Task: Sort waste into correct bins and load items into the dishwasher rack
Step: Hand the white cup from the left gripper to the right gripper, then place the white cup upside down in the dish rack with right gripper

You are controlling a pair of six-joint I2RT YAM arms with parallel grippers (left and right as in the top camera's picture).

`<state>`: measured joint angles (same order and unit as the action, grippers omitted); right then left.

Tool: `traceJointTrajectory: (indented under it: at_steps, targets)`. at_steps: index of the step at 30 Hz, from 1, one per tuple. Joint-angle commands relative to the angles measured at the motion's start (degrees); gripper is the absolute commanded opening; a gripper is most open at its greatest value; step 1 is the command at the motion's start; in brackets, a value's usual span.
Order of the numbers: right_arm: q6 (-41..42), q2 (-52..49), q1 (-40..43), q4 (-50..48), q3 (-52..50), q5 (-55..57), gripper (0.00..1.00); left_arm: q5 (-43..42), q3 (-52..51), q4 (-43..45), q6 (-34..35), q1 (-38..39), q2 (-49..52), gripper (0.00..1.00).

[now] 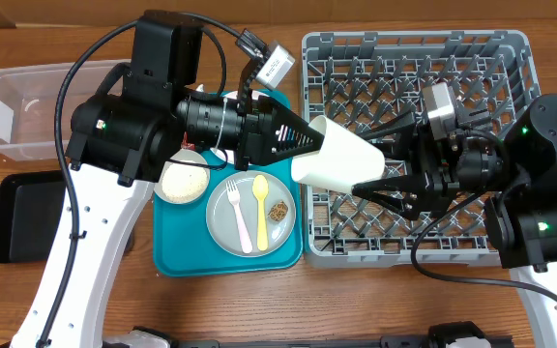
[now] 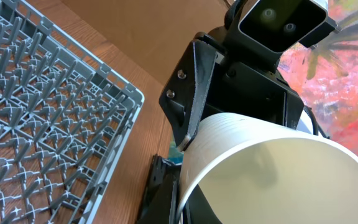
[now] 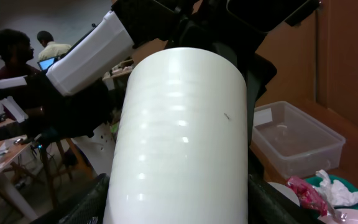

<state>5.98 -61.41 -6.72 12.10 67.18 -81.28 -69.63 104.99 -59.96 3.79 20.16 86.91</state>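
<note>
Found the dishwasher rack (image 1: 453, 68) filling the desk's right half, close to the back edge. Found the teal tray (image 1: 177, 259) just beside the rack's left side, nearer the desk's front edge. Saw the clear tub (image 1: 27, 106) toward the back-left corner, and the black tray (image 1: 22, 217) along the left edge in front of it.

Saw the left gripper (image 1: 303, 145) clamped shut on the wall of the white cup (image 1: 341, 155). Found that cup lying sideways in the air above the rack's left edge, with its mouth turned toward the left wrist. Saw the right gripper (image 1: 375, 161) with its fingers spread, one on each side of the cup's closed end. Found that the pads touched it.

Noted the pale grey plate (image 1: 222, 217) on the teal tray's front right part and the bowl (image 1: 184, 182) at its left edge. Glimpsed the red wrapper (image 3: 306, 191) and white napkin (image 3: 340, 190) beyond the cup in the right wrist view. Noted, on the plate, the yellow spoon (image 1: 261, 203), with the white fork (image 1: 239, 217) to its left and the brown lump (image 1: 278, 211) to its right.
</note>
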Motion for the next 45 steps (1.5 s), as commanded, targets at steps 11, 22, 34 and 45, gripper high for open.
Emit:
traceJointTrajectory:
  at_steps: [11,22,34,45]
  targets:
    - [5.2,-0.1,-0.6,0.2,1.2,1.1,0.38,2.3,0.7,1.0,-1.0,0.0,0.0,1.0]
    - [14.3,0.9,5.5,10.0,1.2,21.3,0.33,16.2,1.0,-2.4,-1.0,-12.9,-7.7,1.0]
    - [11.4,3.5,14.0,48.2,3.0,58.1,0.33,33.1,1.0,-5.9,-1.0,-14.9,-15.1,1.0]
    - [12.1,0.3,14.6,65.1,4.8,86.1,0.33,34.3,0.9,-8.6,-1.1,-14.9,-13.0,1.0]
